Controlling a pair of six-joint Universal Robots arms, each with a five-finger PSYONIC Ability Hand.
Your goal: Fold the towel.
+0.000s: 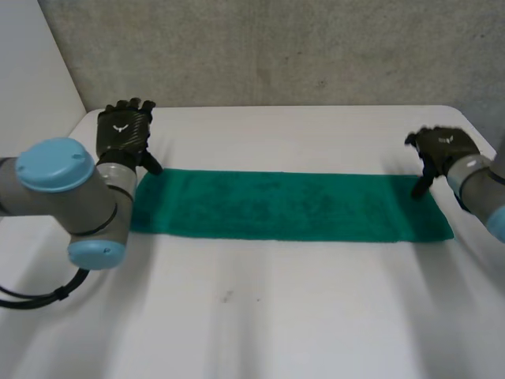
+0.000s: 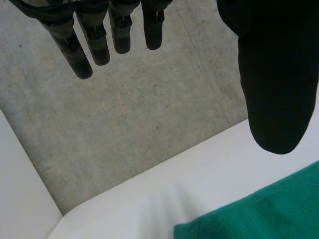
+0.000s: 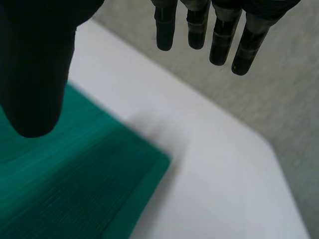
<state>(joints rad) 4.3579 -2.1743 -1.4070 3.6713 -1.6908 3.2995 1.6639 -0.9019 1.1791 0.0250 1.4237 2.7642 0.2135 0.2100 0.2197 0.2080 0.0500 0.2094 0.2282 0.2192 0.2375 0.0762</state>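
The left arm [image 1: 75, 201] bulked up closest to my head camera at the near left, grey joint and light-blue caps, beside a bare stretch of white tabletop [image 1: 260, 324]. Past that stretch the green towel [image 1: 284, 207] lay flat as one long narrow strip, running across the tabletop from side to side. Its left end slipped behind the left arm's joint, and its right end stopped short of the tabletop's right edge.

I had the left hand [image 1: 124, 133] at the towel's far left corner, its back towards me, just beyond the cloth's far edge. Through its wrist camera I saw the fingers [image 2: 99, 47] straight and slightly spread, with the thumb [image 2: 271, 79] well apart from them. Nothing was in its grasp. The towel's corner lay below the thumb, with white tabletop around it.

The right hand [image 1: 443, 151] was at the towel's far right corner, its thumb pointing down at the cloth. I could not tell whether it touched. Its own wrist camera showed that hand spread wide as well, the fingers straight and the thumb standing off from them over the green cloth. It held nothing, and the towel's corner lay beneath the gap.

Beyond both hands, behind the tabletop's far edge, was a grey concrete surface [image 1: 276, 47].
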